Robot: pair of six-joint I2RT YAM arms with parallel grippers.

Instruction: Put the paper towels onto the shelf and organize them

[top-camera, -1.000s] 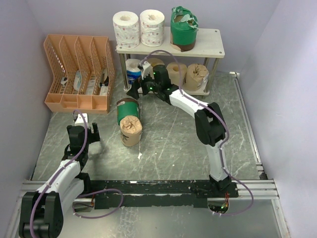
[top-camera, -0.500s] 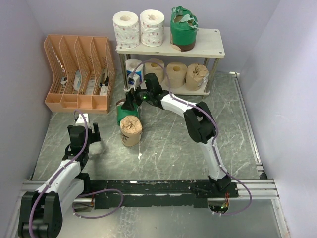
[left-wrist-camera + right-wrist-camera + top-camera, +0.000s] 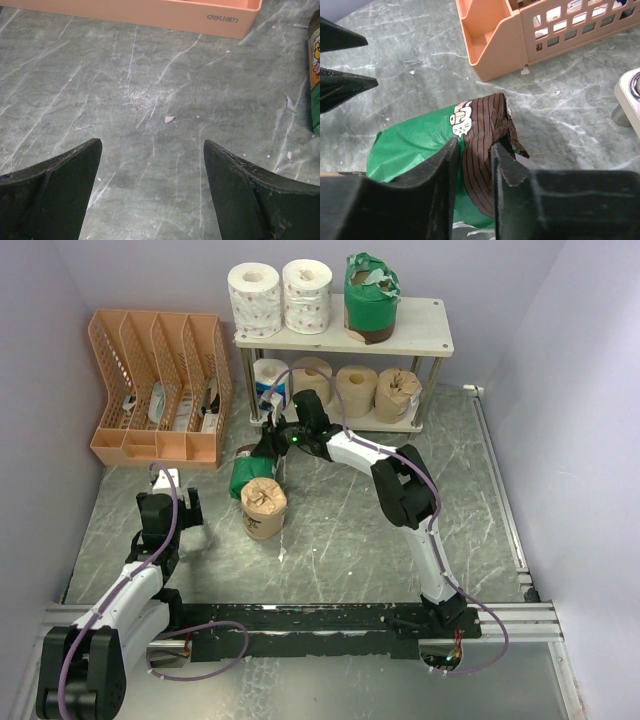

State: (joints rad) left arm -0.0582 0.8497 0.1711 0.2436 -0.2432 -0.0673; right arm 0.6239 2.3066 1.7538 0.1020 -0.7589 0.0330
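Observation:
A green wrapped roll with a dark band (image 3: 244, 476) lies tilted on the table, left of the shelf (image 3: 425, 336). My right gripper (image 3: 270, 443) is shut on its brown striped end (image 3: 481, 150); the green body (image 3: 407, 145) shows left of the fingers. A brown-paper roll (image 3: 262, 504) stands against it. On the shelf's top board stand two white patterned rolls (image 3: 254, 295) and a green one (image 3: 369, 298). On the lower board stand a blue-and-white roll (image 3: 267, 380) and tan rolls (image 3: 356, 388). My left gripper (image 3: 152, 150) hangs open over bare table.
An orange slotted file organizer (image 3: 160, 385) stands at the back left, close to the green roll, and its base (image 3: 150, 12) lies ahead of my left gripper. Purple walls enclose the table. A metal rail (image 3: 500, 490) runs along the right side.
My right gripper came down and left from the shelf's lower board to the green roll and closed on its dark end. The roll tipped leftward. The left arm stayed still.

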